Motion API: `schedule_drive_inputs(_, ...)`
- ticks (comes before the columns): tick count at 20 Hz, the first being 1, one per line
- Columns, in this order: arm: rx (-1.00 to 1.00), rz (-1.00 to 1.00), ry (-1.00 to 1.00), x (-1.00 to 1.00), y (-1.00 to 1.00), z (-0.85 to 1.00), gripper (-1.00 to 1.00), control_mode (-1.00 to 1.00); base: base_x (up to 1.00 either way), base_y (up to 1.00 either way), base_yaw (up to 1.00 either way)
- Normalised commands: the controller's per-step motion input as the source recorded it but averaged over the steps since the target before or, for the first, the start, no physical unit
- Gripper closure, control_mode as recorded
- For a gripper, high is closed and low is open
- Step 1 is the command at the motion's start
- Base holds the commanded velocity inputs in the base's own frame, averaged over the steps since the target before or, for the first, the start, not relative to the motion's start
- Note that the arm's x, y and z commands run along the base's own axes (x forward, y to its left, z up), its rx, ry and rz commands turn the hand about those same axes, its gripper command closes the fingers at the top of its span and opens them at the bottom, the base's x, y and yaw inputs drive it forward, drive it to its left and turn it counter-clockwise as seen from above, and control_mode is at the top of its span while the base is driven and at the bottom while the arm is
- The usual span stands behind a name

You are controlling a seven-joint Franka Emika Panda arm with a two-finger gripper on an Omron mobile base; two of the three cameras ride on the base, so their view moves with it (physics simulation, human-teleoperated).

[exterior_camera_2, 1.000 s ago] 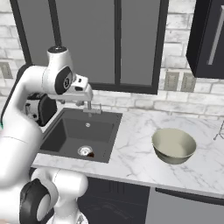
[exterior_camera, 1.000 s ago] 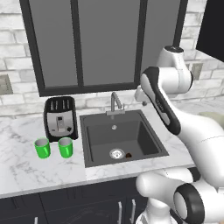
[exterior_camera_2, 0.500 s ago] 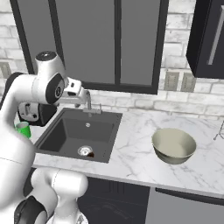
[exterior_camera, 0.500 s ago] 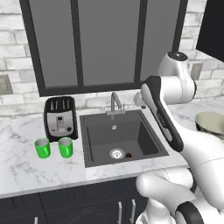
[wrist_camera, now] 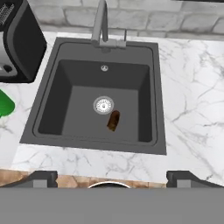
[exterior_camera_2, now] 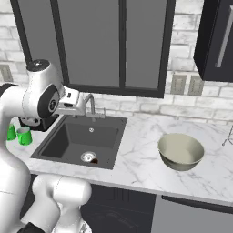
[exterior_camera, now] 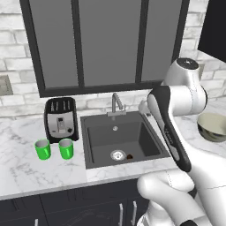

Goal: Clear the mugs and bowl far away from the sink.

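Two bright green mugs (exterior_camera: 43,149) (exterior_camera: 66,148) stand side by side on the counter left of the sink (exterior_camera: 121,139), in front of a toaster. They show at the far left in the right base view as mugs (exterior_camera_2: 11,132) (exterior_camera_2: 24,135). The bowl (exterior_camera_2: 180,151) rests on the marble well right of the sink (exterior_camera_2: 82,139); the bowl (exterior_camera: 212,126) peeks out behind my arm. My gripper (wrist_camera: 113,178) hangs over the sink's front rim, open, nothing between its fingertips (wrist_camera: 41,178). One mug's edge (wrist_camera: 4,103) shows at the left.
A chrome faucet (exterior_camera: 116,103) rises behind the basin. A small brown thing (wrist_camera: 113,120) lies beside the round drain (wrist_camera: 103,105). The black-and-silver toaster (exterior_camera: 60,119) stands left of the sink. Dark wall cabinets hang above.
My arm has swung, carrying the hand a little left and lower over the sink, and the bowl has come further into sight in the left base view. Mugs and bowl stay put.
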Motion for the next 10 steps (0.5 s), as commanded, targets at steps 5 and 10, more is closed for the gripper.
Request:
schedule_drive_inputs(5,0.0,-0.01,0.03,-0.42,0.0,0.11,-1.0,-1.0,0.0,0.0,0.0)
schedule_drive_inputs(10,0.0,0.0,0.07,-0.35,0.09,0.29,-1.0,-1.0,0.0,0.0,0.0)
